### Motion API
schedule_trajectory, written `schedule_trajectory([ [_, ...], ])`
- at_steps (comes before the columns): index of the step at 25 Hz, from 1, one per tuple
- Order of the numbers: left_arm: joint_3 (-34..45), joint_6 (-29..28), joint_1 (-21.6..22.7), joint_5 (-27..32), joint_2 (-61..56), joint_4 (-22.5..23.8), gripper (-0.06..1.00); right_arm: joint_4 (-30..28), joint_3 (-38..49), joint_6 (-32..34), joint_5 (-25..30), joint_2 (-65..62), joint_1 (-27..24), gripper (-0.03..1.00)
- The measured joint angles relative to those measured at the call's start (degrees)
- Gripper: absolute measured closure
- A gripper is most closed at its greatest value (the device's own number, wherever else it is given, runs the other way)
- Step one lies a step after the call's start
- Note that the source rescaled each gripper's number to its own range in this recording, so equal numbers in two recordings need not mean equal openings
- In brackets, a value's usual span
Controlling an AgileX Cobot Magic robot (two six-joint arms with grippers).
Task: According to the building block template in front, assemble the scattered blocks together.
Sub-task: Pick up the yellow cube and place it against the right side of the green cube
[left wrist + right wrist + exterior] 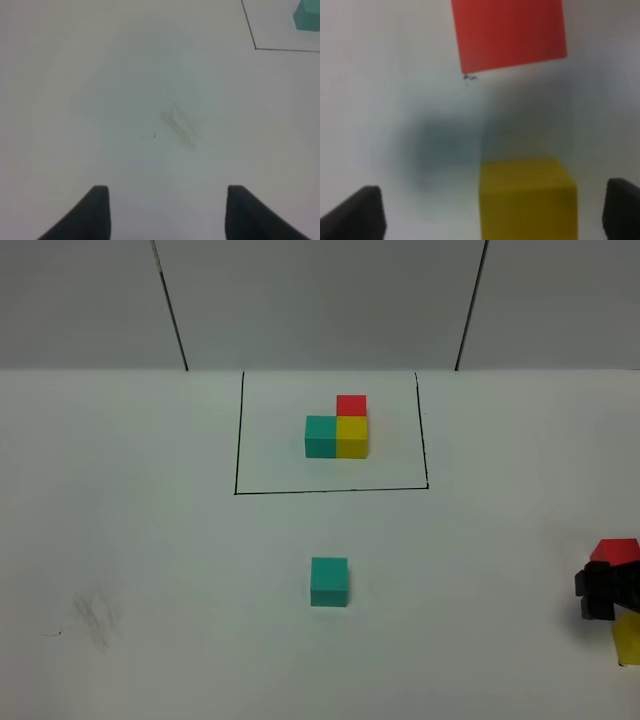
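Template: building block template (337, 430), small teal, yellow and red cubes joined in an L, inside a thin black drawn rectangle (237, 440) at the far middle of the white table (150, 540).
Loose teal cube (329, 581): alone, nearer than the frame.
Loose red cube (510, 35), loose yellow cube (527, 200): right edge, apart.
Right gripper (490, 212): fingers wide apart, yellow cube between them, untouched.
Left gripper (167, 212): fingers apart above a grey smudge (180, 125).

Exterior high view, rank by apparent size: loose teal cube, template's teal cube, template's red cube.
1. loose teal cube, nearest the camera
2. template's teal cube
3. template's red cube, farthest back
Nearness may explain the gaps.
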Motion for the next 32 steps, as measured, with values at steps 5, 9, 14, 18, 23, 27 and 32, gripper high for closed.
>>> schedule_trajectory([
  [5, 0.0, 0.0, 0.0, 0.0, 0.0, 0.0, 0.78, -1.8, 1.4, 1.5, 0.8, 0.1, -2.2, 0.22],
  [9, 0.0, 0.0, 0.0, 0.0, 0.0, 0.0, 0.78, -2.0, 1.5, 1.5, 0.8, 0.1, -2.4, 0.22],
  [14, 0.0, 0.0, 0.0, 0.0, 0.0, 0.0, 0.78, -2.2, 1.5, 1.5, 0.5, 1.6, -2.4, 0.22],
  [18, 0.0, 0.0, 0.0, 0.0, 0.0, 0.0, 0.78, -2.2, 1.5, 1.5, -0.8, 3.0, -2.4, 0.22],
  [23, 0.0, 0.0, 0.0, 0.0, 0.0, 0.0, 0.78, -2.2, 1.5, 1.5, -1.5, 3.0, -2.4, 0.22],
  [27, 0.0, 0.0, 0.0, 0.0, 0.0, 0.0, 0.78, -2.3, 1.5, 1.5, -1.6, 3.0, -2.4, 0.22],
  [32, 0.0, 0.0, 0.0, 0.0, 0.0, 0.0, 0.78, -2.3, 1.5, 1.5, -1.5, 3.0, -2.4, 0.22],
])
